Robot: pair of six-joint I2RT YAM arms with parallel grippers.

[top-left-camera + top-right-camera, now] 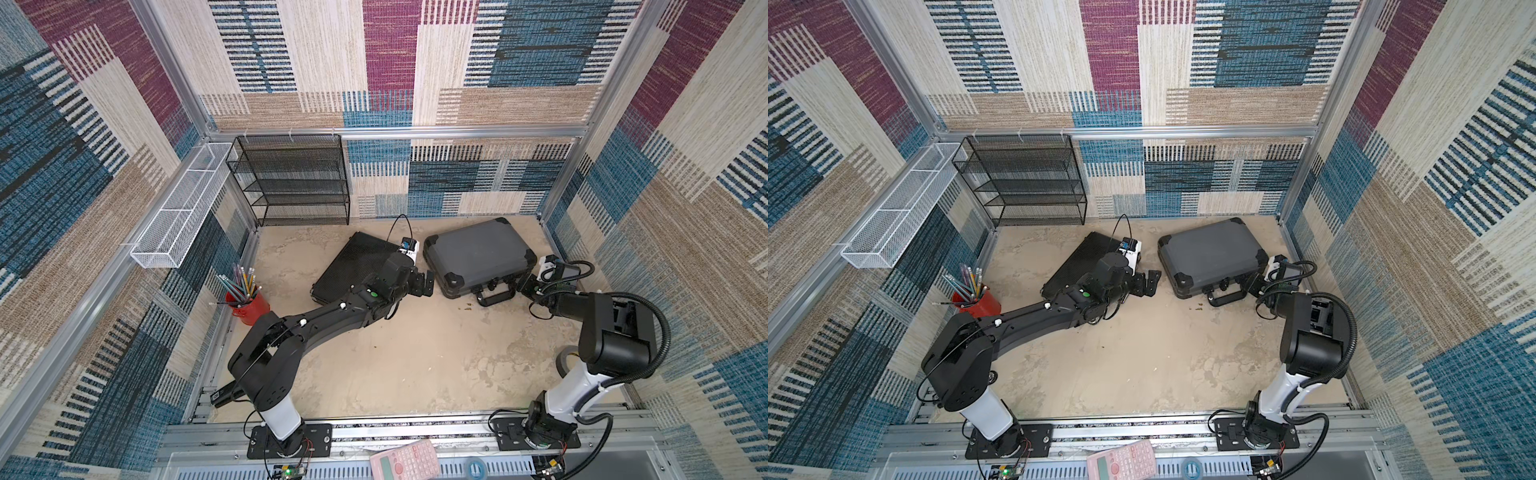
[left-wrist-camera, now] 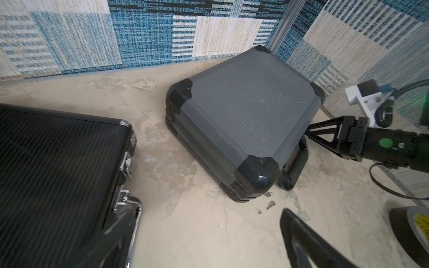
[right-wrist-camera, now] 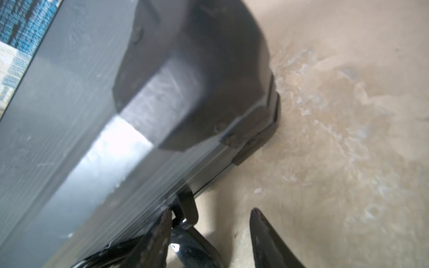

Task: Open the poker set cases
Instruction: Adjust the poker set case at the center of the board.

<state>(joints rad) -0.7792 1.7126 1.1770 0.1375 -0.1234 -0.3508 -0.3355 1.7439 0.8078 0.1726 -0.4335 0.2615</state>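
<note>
Two poker set cases lie shut on the beige table. The slim black ribbed case (image 1: pixel 353 266) (image 2: pixel 58 162) has silver latches (image 2: pixel 126 164) on its right edge. To its right lies the thicker grey case (image 1: pixel 478 253) (image 1: pixel 1212 253) (image 2: pixel 250 111), with black corners and a handle (image 1: pixel 494 297). My left gripper (image 1: pixel 426 284) (image 2: pixel 204 232) hangs open over bare table between the cases, one finger close to the black case's chrome handle. My right gripper (image 1: pixel 525 286) (image 3: pixel 211 222) is at the grey case's front right. Its jaws are partly apart around a black latch tab (image 3: pixel 189 204), with table showing beside the far finger.
A black wire-mesh rack (image 1: pixel 291 178) stands at the back left and a white mesh basket (image 1: pixel 183 208) hangs on the left wall. A red cup of pencils (image 1: pixel 249 305) sits by the left arm. A grey tape roll (image 1: pixel 565 361) lies near the right arm. Walls stand close behind the grey case.
</note>
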